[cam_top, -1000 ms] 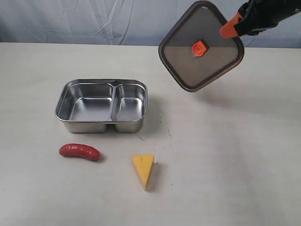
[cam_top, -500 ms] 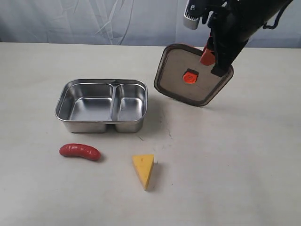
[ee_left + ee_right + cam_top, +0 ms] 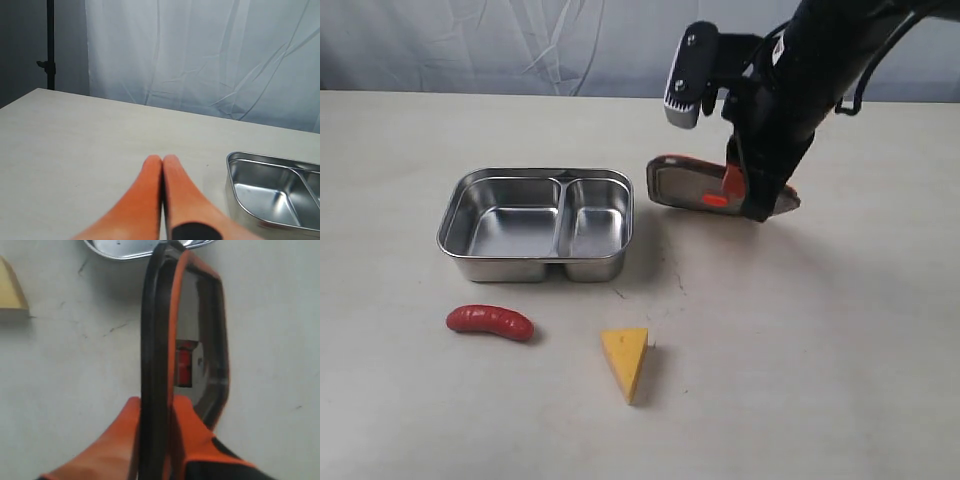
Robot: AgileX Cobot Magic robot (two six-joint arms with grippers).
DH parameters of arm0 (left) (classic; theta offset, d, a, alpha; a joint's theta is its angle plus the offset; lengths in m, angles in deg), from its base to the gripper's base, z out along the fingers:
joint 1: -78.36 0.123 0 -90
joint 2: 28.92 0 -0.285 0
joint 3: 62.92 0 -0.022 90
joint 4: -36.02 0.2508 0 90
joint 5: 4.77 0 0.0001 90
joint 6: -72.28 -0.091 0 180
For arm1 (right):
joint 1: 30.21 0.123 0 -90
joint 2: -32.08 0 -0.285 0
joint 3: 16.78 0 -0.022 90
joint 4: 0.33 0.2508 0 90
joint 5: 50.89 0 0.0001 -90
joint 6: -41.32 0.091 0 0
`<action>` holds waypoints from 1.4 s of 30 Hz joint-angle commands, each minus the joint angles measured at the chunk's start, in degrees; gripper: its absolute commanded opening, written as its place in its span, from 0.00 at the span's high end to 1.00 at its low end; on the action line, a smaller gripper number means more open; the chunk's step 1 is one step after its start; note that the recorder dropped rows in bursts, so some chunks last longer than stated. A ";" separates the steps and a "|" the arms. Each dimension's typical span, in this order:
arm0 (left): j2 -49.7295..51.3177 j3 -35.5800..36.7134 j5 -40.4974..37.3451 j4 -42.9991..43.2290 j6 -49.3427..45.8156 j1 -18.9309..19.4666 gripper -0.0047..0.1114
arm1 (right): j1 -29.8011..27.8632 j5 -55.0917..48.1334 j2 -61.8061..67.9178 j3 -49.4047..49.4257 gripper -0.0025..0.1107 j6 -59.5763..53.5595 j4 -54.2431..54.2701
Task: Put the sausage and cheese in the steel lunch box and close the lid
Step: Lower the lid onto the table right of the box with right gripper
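Gripping lid (image 3: 680,186) by its edge with right tool (image 3: 736,192), tilted low at desk (image 3: 840,360), just right of lunch box (image 3: 535,267); contact with desk unclear. Holding left tool (image 3: 161,162) fully closed, empty. Spotting sausage (image 3: 490,321) and cheese (image 3: 628,362) on desk in front of lunch box, apart.
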 commanded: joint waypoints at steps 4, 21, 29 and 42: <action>-0.28 0.24 0.53 0.34 0.26 -0.07 0.96 | 0.18 0.32 1.50 9.14 0.99 2.77 1.11; -0.28 0.24 0.53 0.34 0.26 -0.07 0.96 | 0.18 6.97 1.98 15.55 0.99 2.77 7.19; -0.28 0.24 0.53 0.22 0.26 -0.07 0.96 | 0.18 6.86 4.52 15.55 0.99 2.77 7.78; -0.28 0.24 0.53 0.12 0.26 -0.07 0.96 | 0.18 5.81 5.95 15.55 0.67 2.77 8.01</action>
